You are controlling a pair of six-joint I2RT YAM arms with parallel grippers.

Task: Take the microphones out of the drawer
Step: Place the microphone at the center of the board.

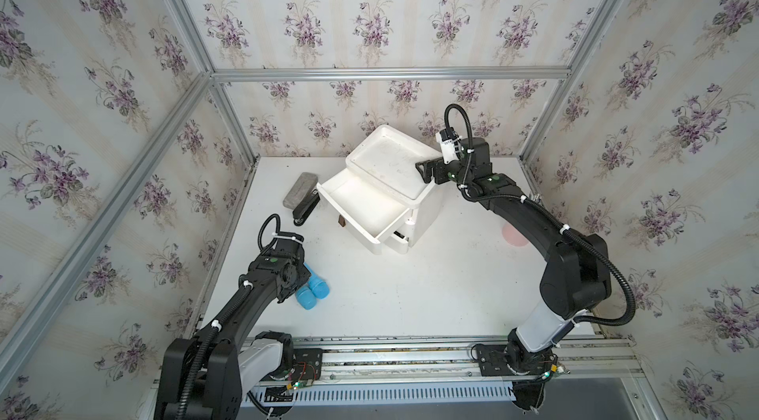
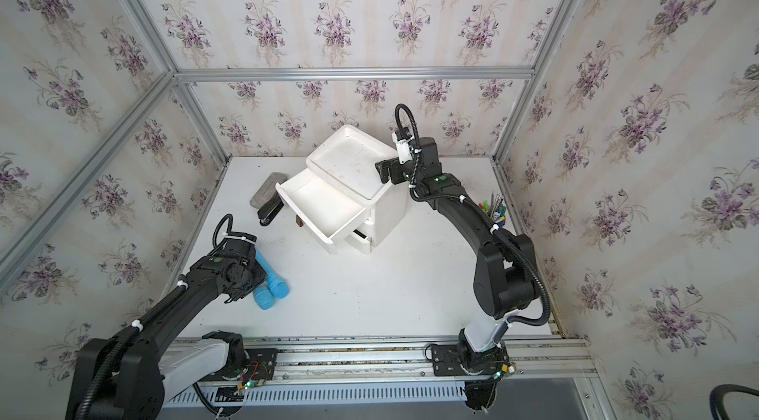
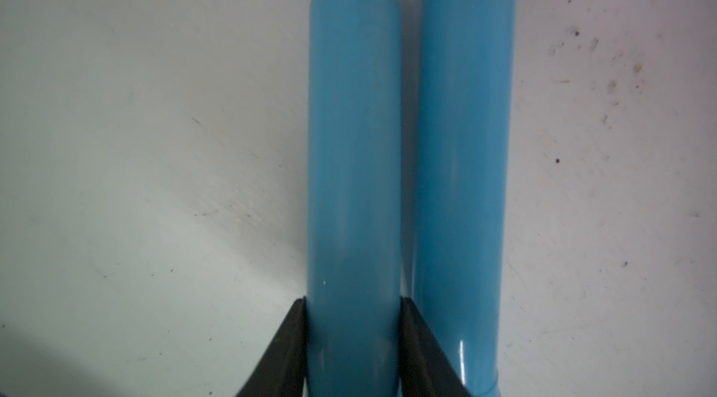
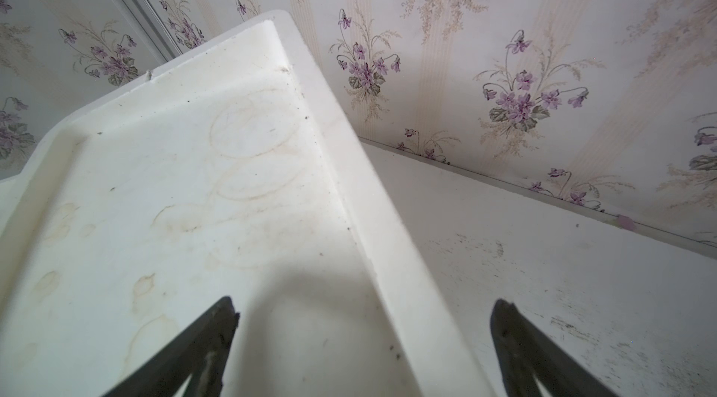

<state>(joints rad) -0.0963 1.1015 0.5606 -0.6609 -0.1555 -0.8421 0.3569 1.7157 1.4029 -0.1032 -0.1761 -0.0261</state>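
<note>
Two microphones (image 1: 319,286), both blue, lie side by side and touching on the white table (image 1: 410,295). In both top views they sit at the lower left of the middle, well apart from the drawer. The left gripper (image 3: 354,300) is clamped on one microphone (image 3: 354,143). The left wrist view shows a black finger (image 3: 287,348) pressed against each side of its handle. The other microphone (image 3: 463,143) lies right against it, outside the grip. From above, the wrist covers much of the pair.

In the middle of the frame stands a white cabinet (image 1: 423,212). Its top drawer (image 1: 361,204) is pulled out toward the lower left and its floor is bare. The lower drawer (image 1: 396,241) is open a crack, and I cannot see inside it. The tray (image 1: 390,159) moulded into the cabinet's top holds only faint ring stains, which only the right wrist view makes plain. The right gripper (image 4: 364,304) hangs over that tray's edge with its jaws spread wide, gripping nothing.

Left of the drawer lie a grey block (image 1: 300,190) and a black stapler (image 1: 306,210), just beside each other. A pink disc (image 1: 512,236) peeks from behind the right arm in a top view. A cup of pens (image 2: 495,210) near the table's right edge shows in a top view where the disc is hidden.
</note>
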